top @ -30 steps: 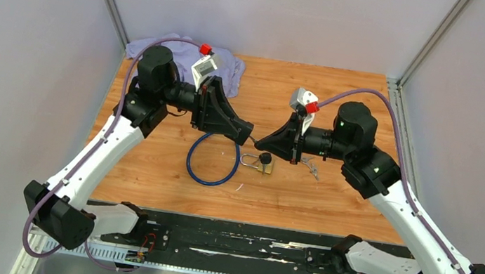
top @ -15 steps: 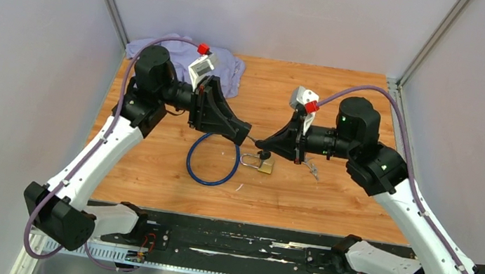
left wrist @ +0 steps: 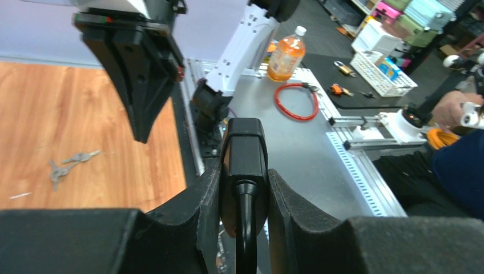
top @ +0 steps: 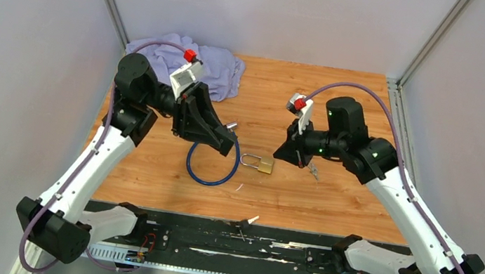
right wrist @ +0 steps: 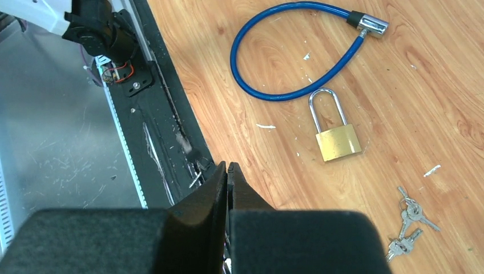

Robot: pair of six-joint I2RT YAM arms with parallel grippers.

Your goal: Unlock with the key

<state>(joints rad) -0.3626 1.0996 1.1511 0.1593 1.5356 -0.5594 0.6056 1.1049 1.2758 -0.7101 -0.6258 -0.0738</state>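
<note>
A brass padlock lies flat mid-table, its shackle seated in the body. A small bunch of keys lies just to its right. My right gripper hangs between padlock and keys, shut with nothing between its fingers. My left gripper is raised over the blue cable lock and shut on a black block with a round black stem; what it is cannot be told. The cable's silver end rests on the wood.
A purple cloth is bunched at the back left. A small dark thing with a pale tip lies on the black rail at the near edge. Grey walls close in both sides.
Both grippers have drawn apart, the left one left and slightly nearer. The small black thing by the padlock under my right gripper is gone, and a small thing now lies on the near rail.
</note>
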